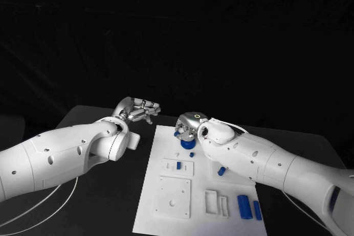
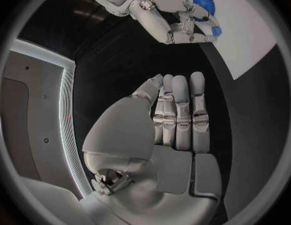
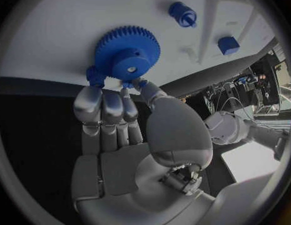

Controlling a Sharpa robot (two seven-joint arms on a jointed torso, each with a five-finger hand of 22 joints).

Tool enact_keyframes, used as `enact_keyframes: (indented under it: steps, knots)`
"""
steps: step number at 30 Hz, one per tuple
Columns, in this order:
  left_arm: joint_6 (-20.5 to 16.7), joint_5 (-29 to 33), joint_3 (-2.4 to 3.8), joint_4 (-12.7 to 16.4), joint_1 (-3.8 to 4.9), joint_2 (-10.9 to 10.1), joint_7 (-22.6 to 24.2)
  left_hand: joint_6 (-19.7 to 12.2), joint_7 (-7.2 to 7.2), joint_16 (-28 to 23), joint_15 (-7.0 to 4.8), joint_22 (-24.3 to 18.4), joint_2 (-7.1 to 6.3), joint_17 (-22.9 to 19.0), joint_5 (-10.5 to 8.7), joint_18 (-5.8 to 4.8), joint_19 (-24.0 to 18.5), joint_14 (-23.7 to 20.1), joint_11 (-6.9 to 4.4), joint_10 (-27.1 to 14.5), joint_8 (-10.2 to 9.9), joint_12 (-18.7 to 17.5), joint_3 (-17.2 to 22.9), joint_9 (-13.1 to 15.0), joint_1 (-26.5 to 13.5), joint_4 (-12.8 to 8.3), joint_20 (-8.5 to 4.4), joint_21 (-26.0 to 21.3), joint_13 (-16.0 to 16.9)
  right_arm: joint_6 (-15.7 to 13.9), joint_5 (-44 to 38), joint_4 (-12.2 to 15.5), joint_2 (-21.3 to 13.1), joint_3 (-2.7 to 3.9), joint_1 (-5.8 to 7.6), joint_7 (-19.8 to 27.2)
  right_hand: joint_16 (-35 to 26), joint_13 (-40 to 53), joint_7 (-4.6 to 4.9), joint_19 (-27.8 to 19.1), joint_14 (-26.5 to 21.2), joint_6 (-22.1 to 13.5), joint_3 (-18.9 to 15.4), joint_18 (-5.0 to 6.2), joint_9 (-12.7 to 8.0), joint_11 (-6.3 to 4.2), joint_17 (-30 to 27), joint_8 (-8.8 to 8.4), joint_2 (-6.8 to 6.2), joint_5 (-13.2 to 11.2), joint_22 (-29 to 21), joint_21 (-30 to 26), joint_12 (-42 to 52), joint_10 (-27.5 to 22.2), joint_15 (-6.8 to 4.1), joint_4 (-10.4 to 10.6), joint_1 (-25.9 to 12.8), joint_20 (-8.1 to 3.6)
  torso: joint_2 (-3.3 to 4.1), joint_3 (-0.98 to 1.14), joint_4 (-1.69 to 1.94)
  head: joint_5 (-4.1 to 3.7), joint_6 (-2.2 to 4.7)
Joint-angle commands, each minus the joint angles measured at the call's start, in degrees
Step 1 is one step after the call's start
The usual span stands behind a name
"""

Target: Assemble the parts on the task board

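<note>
gear: blue toothed gear [image 3: 127,51] w/ raised hub, on the far end of the task board [image 1: 171,215]; sits right at the tips of the right robot hand [image 3: 120,130]. Also seen in left wrist view [image 2: 205,4], under that same hand.
right robot hand: fingertips [image 3: 103,101] at the gear's rim and hub, thumb beside them; looks like contact, but can't tell if it's truly gripping the gear or only touching. In head view the hand [image 1: 186,128] hangs over the board's far end, gear partly hidden below it.
small part by gear: little blue piece [image 3: 95,77] just beside the gear's rim, next to the right robot hand's fingertips.
other parts: blue peg-like piece [image 3: 182,13] and a blue block [image 3: 228,45] on the board, beyond the gear from the right robot hand, apart from each other. Head view: two blue cylinders [image 1: 243,202] side by side at the board's near end, well apart from the right robot hand.
left robot hand: released, holds nothing; fingers [image 2: 180,110] straight and close together, over dark tabletop [image 2: 120,60]. Head view puts it [image 1: 138,111] off the board, near the right robot hand but not touching.
board features: white raised plates and slots along the board, nearer the robot than both hands.
</note>
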Motion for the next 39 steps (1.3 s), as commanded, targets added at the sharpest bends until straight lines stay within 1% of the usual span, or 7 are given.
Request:
enact_keyframes:
  steps: [1, 7, 14, 20, 25, 31, 39]
  knots:
    - [0.1, 0.4, 0.06, 0.2, 0.25, 0.1, 0.1, -0.2, 0.04, -0.2, 0.15, 0.4, 0.00, 0.1, -0.34, -0.29, 0.5, 0.3, 0.32, 0.0, -0.1, -0.3, -0.1, 0.0, 0.3, 0.6, 0.06, -0.9, -0.1, 3.4, 0.1, -0.2, 0.1, -0.26, -0.16, -0.2, 0.3, 0.1, -0.01, 2.4, 0.2, 0.0, 0.3, -1.09, 0.0, -0.19, 0.1, 0.11, 0.16, 0.4, 6.1, 0.3, 0.4, 0.2, -0.06, 0.1, -0.7, 0.28, -0.02, -0.03, -0.01, 0.05, -0.16]
    - [0.4, 0.4, 0.06, 0.2, 0.32, 0.0, -0.4, -0.5, 0.07, -0.3, 0.21, 0.5, -0.07, 0.2, -0.48, -0.33, 0.7, 0.2, 0.37, -0.1, -0.1, -0.3, -0.3, -0.1, 0.2, 1.0, 0.11, -1.6, -0.1, 4.5, 0.1, -0.3, -0.1, -0.41, -0.16, -0.8, 0.3, 0.1, 0.16, 2.4, 0.2, 0.0, -0.3, -1.05, 0.0, -0.01, 0.1, 0.12, -0.10, 1.3, 6.1, 0.3, 0.4, 0.2, 0.03, 0.7, -1.1, 0.31, -0.08, -0.06, -0.22, 0.13, -0.31]
    - [0.7, 0.4, 0.05, 0.2, 0.35, 0.0, -0.9, -0.6, 0.09, -0.3, 0.24, 0.6, -0.12, 0.2, -0.66, -0.36, 0.8, 0.2, 0.41, -0.1, -0.1, -0.3, -0.5, -0.1, 0.2, 1.3, 0.14, -2.0, -0.1, 4.6, 0.0, 0.1, -0.2, -0.47, -0.16, -1.4, 0.3, 0.1, 0.03, 2.4, 0.2, 0.3, -1.6, -0.96, 0.0, -0.08, 0.2, 0.12, -0.45, 3.2, 6.1, 0.4, 0.4, 0.2, -0.07, 1.6, -1.5, 0.25, -0.12, -0.07, -0.13, 0.06, -0.27]
    - [0.9, 0.4, 0.05, 0.1, 0.36, 0.0, -1.3, -0.7, 0.11, -0.3, 0.26, 0.7, -0.19, 0.2, -0.75, -0.36, 1.0, 0.1, 0.43, -0.2, -0.1, -0.3, -0.6, 0.0, 0.3, 1.6, 0.17, -2.5, -0.1, 4.9, 0.1, 0.4, -0.1, -0.48, -0.16, -1.8, 0.4, 0.1, -0.12, 2.5, 0.2, 0.6, -6.2, -0.97, 0.0, -0.15, 0.4, 0.06, -0.49, 4.4, 6.1, 0.6, 0.4, 0.3, -0.16, 3.5, -1.0, 0.17, -0.07, -0.09, -0.14, 0.05, -0.21]
    - [1.1, 0.4, 0.05, 0.1, 0.36, 0.1, -1.5, -0.8, 0.14, -0.3, 0.27, 0.7, -0.22, 0.2, -0.80, -0.36, 1.1, 0.1, 0.43, -0.2, -0.1, -0.3, -0.7, -0.1, 0.3, 1.7, 0.17, -2.6, -0.1, 4.1, -0.1, 0.6, 0.0, -0.51, -0.16, -2.6, 0.3, 0.0, -0.47, 2.5, 0.3, 1.7, -6.9, -0.99, 0.1, -0.30, 0.5, 0.15, -0.41, 4.2, 6.1, 0.5, 0.2, 0.3, -0.31, 4.2, -0.8, 0.02, -0.03, -0.12, -0.19, 0.05, -0.15]
    - [1.1, 0.4, 0.04, 0.1, 0.36, 0.1, -1.7, -0.9, 0.15, -0.4, 0.28, 0.8, -0.21, 0.2, -0.93, -0.37, 1.2, 0.1, 0.45, -0.2, -0.1, -0.3, -0.8, 0.0, 0.4, 1.9, 0.18, -3.0, -0.1, 2.9, -0.9, 0.7, 0.2, -0.68, -0.16, -3.7, 0.2, 0.0, -0.77, 2.5, 0.2, 2.9, -6.5, -1.08, 0.1, -0.49, 0.5, 0.14, -0.41, 3.6, 6.1, 0.6, 0.1, 0.3, -0.45, 4.3, -0.4, -0.11, -0.02, -0.18, -0.13, -0.04, -0.25]
    - [1.2, 0.3, 0.04, 0.1, 0.38, 0.2, -1.9, -0.9, 0.16, -0.4, 0.27, 0.9, -0.23, 0.2, -0.98, -0.37, 1.3, 0.2, 0.44, -0.2, -0.1, -0.3, -0.8, 0.0, 0.6, 1.9, 0.17, -3.2, -0.1, 1.9, -2.1, 1.0, 0.3, -1.43, -0.16, -5.0, 0.3, 0.0, -1.24, 2.6, 0.4, 4.8, -3.6, -1.36, 0.2, -0.83, 0.6, 0.14, -0.66, 3.2, 6.3, 1.1, 0.1, 0.5, -0.63, 3.7, -0.1, -0.30, -0.03, -0.23, -0.18, 0.00, -0.31]
